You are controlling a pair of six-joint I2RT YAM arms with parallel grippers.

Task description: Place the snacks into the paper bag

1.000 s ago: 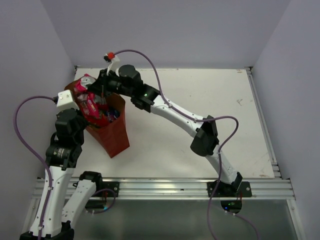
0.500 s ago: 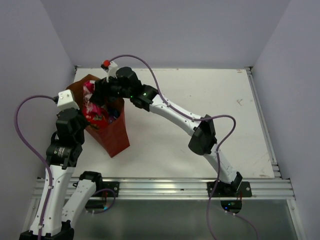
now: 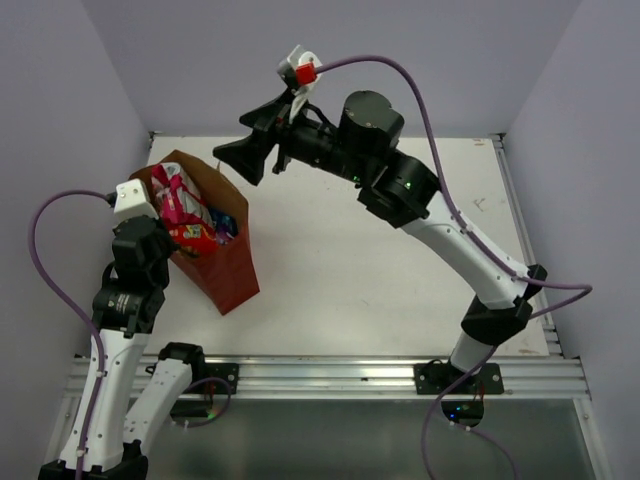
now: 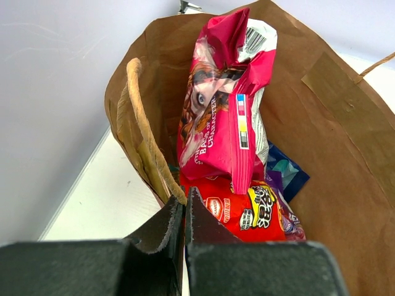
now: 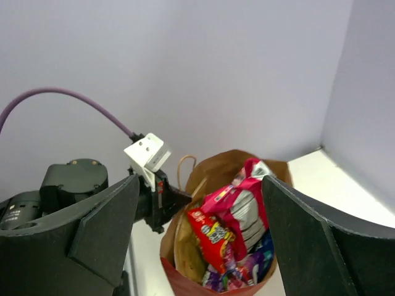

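Note:
The paper bag (image 3: 228, 272) stands open at the table's left, red-brown outside, brown inside (image 4: 345, 142). Snacks fill it. A pink-and-silver packet (image 4: 222, 117) stands tallest, with a red packet (image 4: 247, 213) in front of it. A dark blue packet (image 4: 287, 172) and a purple one (image 4: 290, 225) lie lower. A tan handle (image 5: 185, 246) leans on the bag's left side. My left gripper (image 4: 184, 198) is shut on the bag's near-left rim, also seen from above (image 3: 165, 238). My right gripper (image 3: 232, 138) hangs open and empty high above the bag (image 5: 200, 180).
The white table (image 3: 400, 250) stretches right of the bag. Grey walls close in behind and on both sides. A metal rail (image 3: 330, 375) runs along the near edge. A string handle (image 4: 376, 65) hangs off the bag's far rim.
My right gripper was shut inside the bag's mouth; it has opened, left the pink-and-silver packet in the bag and risen up and to the right. The left gripper has not moved.

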